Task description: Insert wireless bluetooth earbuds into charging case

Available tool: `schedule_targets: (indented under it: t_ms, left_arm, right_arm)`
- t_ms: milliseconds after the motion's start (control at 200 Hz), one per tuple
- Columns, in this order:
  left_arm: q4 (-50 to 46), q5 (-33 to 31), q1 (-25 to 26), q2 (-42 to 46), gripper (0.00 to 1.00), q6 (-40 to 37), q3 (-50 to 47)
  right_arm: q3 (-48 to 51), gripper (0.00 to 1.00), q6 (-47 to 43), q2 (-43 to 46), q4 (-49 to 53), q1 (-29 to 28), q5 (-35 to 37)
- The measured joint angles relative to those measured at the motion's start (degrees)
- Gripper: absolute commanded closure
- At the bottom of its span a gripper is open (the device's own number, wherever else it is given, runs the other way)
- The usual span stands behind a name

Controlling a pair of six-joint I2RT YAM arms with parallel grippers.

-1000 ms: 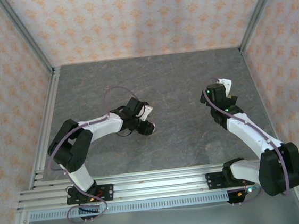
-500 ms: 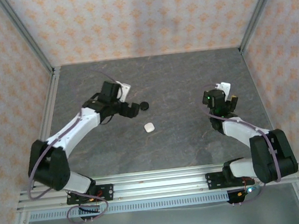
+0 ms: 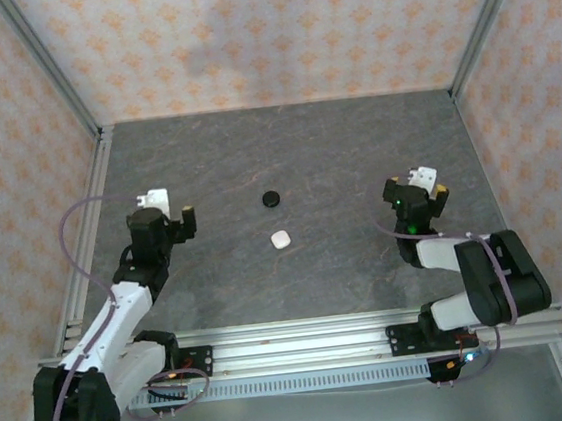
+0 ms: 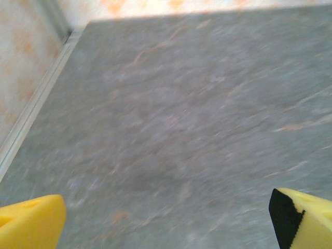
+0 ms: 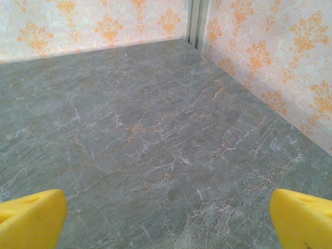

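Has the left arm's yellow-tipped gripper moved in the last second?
Yes. The left gripper swung from mid-table leftward, toward the metal frame rail on the left.

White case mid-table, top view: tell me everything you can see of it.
The white charging case is a small, smooth rounded square that looks like glossy plastic. It lies flat on the grey marbled table, near the middle. It looks closed, with no buds showing on or beside it; any seam or hinge is too small to make out. Only the table touches it. A round black case sits apart from it, just farther from the arm bases.
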State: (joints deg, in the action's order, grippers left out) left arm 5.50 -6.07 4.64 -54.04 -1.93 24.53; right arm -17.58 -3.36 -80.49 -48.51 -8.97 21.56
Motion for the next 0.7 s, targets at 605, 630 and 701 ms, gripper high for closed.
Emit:
schedule_targets:
  t_ms: [605, 630, 701]
  left_arm:
    - [26.32, 5.27, -2.54, -19.82, 0.0, -0.07, -5.22]
    - [27.12, 5.49, -2.56, -21.35, 0.0, 0.0, -4.31]
    - [29.27, 6.08, -2.82, -25.44, 0.0, 0.17, -1.86]
  right_arm:
    - [-3.08, 0.0, 0.39, -8.72, -7.21, 3.23, -3.67]
    - [-3.3, 0.01, 0.59, -8.72, -7.06, 3.58, -3.74]
    - [-3.43, 0.01, 0.96, -8.72, -6.34, 4.22, -3.85]
